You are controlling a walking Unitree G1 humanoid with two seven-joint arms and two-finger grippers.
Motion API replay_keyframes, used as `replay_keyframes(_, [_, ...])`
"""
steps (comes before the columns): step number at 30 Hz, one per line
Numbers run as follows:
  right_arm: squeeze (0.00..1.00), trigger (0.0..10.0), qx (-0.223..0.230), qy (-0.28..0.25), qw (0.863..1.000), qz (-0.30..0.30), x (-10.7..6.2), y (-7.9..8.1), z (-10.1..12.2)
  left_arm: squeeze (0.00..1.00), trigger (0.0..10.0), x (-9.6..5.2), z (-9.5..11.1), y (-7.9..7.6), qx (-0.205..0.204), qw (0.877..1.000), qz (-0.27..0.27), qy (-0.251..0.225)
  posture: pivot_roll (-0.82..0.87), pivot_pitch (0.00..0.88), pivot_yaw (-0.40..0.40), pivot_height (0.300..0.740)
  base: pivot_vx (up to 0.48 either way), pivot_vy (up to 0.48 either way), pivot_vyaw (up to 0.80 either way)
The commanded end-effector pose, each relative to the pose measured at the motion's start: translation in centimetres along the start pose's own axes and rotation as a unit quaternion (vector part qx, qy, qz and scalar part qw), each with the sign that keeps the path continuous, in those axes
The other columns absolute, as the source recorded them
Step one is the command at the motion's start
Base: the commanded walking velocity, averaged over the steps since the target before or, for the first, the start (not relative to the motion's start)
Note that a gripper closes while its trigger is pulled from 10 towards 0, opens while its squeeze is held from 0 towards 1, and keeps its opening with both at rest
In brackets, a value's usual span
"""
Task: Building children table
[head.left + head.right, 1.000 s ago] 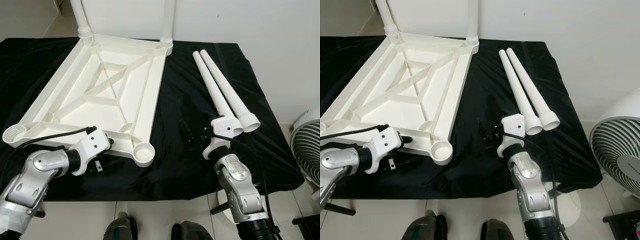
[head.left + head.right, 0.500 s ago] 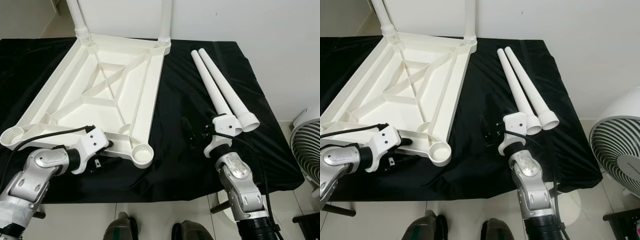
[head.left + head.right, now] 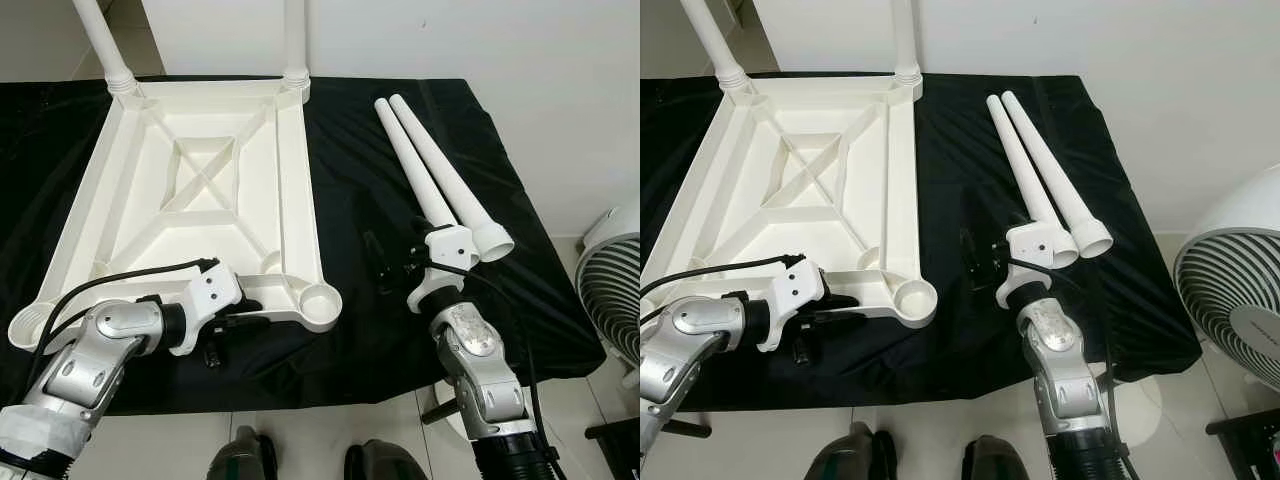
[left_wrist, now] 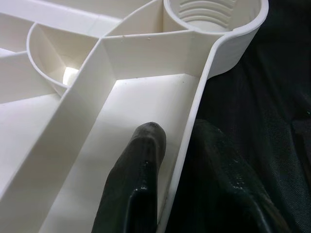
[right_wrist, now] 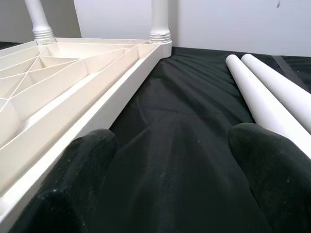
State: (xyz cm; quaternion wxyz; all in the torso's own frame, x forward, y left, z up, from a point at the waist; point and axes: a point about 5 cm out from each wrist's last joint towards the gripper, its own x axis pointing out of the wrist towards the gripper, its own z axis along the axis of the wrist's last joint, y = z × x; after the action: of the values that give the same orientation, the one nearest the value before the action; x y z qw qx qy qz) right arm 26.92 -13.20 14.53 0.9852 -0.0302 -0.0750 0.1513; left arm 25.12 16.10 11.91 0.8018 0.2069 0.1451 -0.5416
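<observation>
Here the white tabletop [image 3: 205, 215] lies upside down on the black-draped surface [image 3: 350, 330], filling the left half of the left eye frame, with two legs already standing in the far corner sockets at the upper left. The left gripper [image 3: 235, 312] is at the tabletop's near edge, lower left of the frame; in the left wrist view one finger [image 4: 133, 184] lies inside the rim wall and the other outside, so the fingers are clamped on that rim, just short of the empty near corner socket [image 3: 321, 298].

The two loose legs [image 3: 440, 180] lie side by side, touching, in the upper right, their long axes running from the far middle down toward the near right, wide ends nearest the robot. The right gripper [image 3: 392, 268] hovers low over the cloth at centre right, its fingers [image 5: 80, 165] spread wide apart with nothing between them. The legs' wide ends sit just beside it, to its right, so the right arm is plainly the nearer one. Picking up a leg looks to call for a shift rightward and a grasp across the leg's axis, while the left holds the tabletop steady.
</observation>
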Motion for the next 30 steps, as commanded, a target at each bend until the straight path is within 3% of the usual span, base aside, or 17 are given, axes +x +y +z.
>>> replay_keyframes(1, [0.00,10.0,0.001,0.002,1.000,-0.002,0.2,0.1,0.0,0.00,1.9,0.9,-0.3,-0.4,-0.024,0.999,0.026,-0.006,-0.06,0.087,0.045,0.740,0.000,0.000,0.00])
replay_keyframes(4, [0.00,10.0,0.001,-0.002,1.000,-0.004,0.6,0.2,0.2,0.00,1.9,2.2,1.3,0.0,-0.021,0.996,0.078,-0.043,-0.06,0.088,0.045,0.740,0.000,0.000,0.00])
replay_keyframes(5, [0.00,10.0,0.003,-0.004,1.000,-0.007,0.7,0.3,0.3,0.00,3.3,2.7,1.9,0.1,-0.019,0.993,0.103,-0.054,-0.06,0.088,0.044,0.740,0.000,0.000,0.00])
replay_keyframes(6, [0.00,10.0,0.003,-0.004,1.000,-0.007,0.7,0.3,0.3,0.00,3.3,2.7,1.9,0.1,-0.019,0.993,0.103,-0.054,-0.06,0.088,0.044,0.740,0.000,0.000,0.00])
replay_keyframes(7, [0.00,10.0,0.004,-0.005,1.000,-0.010,0.7,0.3,0.4,0.00,2.4,2.9,2.1,0.2,-0.019,0.991,0.118,-0.058,-0.06,0.089,0.044,0.740,0.000,0.000,0.00])
replay_keyframes(10, [0.00,10.0,0.006,-0.006,1.000,-0.014,0.7,0.3,0.4,0.00,2.6,3.2,2.3,0.0,-0.019,0.990,0.128,-0.061,-0.06,0.091,0.041,0.740,0.000,0.000,0.00])
replay_keyframes(11, [0.00,10.0,0.008,-0.006,1.000,-0.018,0.8,0.2,0.4,0.00,3.7,3.4,2.4,0.1,-0.021,0.988,0.145,-0.056,-0.06,0.092,0.040,0.740,0.000,0.000,0.00])
replay_keyframes(12, [0.00,10.0,0.010,-0.006,1.000,-0.020,0.8,0.3,0.4,0.00,1.6,3.5,2.5,-0.1,-0.024,0.987,0.148,-0.060,-0.06,0.093,0.039,0.740,0.000,0.000,0.00])
replay_keyframes(14, [0.00,10.0,0.011,-0.006,1.000,-0.020,0.8,0.4,0.4,0.00,2.5,3.5,2.7,-0.1,-0.025,0.985,0.157,-0.060,-0.06,0.096,0.036,0.740,0.000,0.000,0.00])
replay_keyframes(15, [0.00,10.0,0.011,-0.006,1.000,-0.018,0.9,0.5,0.5,0.00,1.0,3.6,2.8,-0.2,-0.026,0.985,0.159,-0.058,-0.06,0.098,0.035,0.740,0.000,0.000,0.00])
replay_keyframes(19, [0.00,10.0,0.011,-0.007,1.000,-0.014,0.9,0.6,0.5,0.00,0.9,3.6,2.8,-0.3,-0.019,0.985,0.162,-0.053,-0.05,0.100,0.033,0.740,0.000,0.000,0.00])
replay_keyframes(20, [0.00,10.0,0.011,-0.007,1.000,-0.014,1.0,0.6,0.5,0.00,10.0,3.7,2.8,-0.2,-0.022,0.984,0.169,-0.051,-0.05,0.102,0.032,0.740,0.000,0.000,0.00])
replay_keyframes(25, [0.00,10.0,0.011,-0.006,1.000,-0.017,1.2,0.4,0.5,0.00,10.0,4.1,3.0,-0.6,-0.026,0.985,0.160,-0.056,-0.05,0.103,0.030,0.740,0.000,0.000,0.00])
replay_keyframes(26, [0.00,10.0,0.010,-0.005,1.000,-0.018,1.3,0.4,0.5,1.00,10.0,4.3,3.5,-0.9,-0.039,0.985,0.151,-0.073,-0.05,0.102,0.029,0.740,0.000,0.000,0.00])
replay_keyframes(28, [0.00,10.0,0.015,-0.005,1.000,-0.017,1.4,0.4,0.5,1.00,10.0,4.5,4.1,-1.3,-0.039,0.986,0.138,-0.089,-0.05,0.102,0.026,0.740,0.000,0.000,0.00])
replay_keyframes(29, [0.15,10.0,0.016,-0.006,1.000,-0.019,1.6,0.3,0.6,1.00,10.0,4.7,4.7,-1.6,-0.040,0.986,0.125,-0.103,-0.05,0.103,0.025,0.740,0.000,0.000,0.00])
replay_keyframes(30, [0.15,10.0,0.016,-0.006,1.000,-0.021,1.7,0.2,0.7,1.00,10.0,4.9,5.1,-1.7,-0.037,0.986,0.116,-0.110,-0.05,0.101,0.023,0.740,0.000,0.000,0.00])
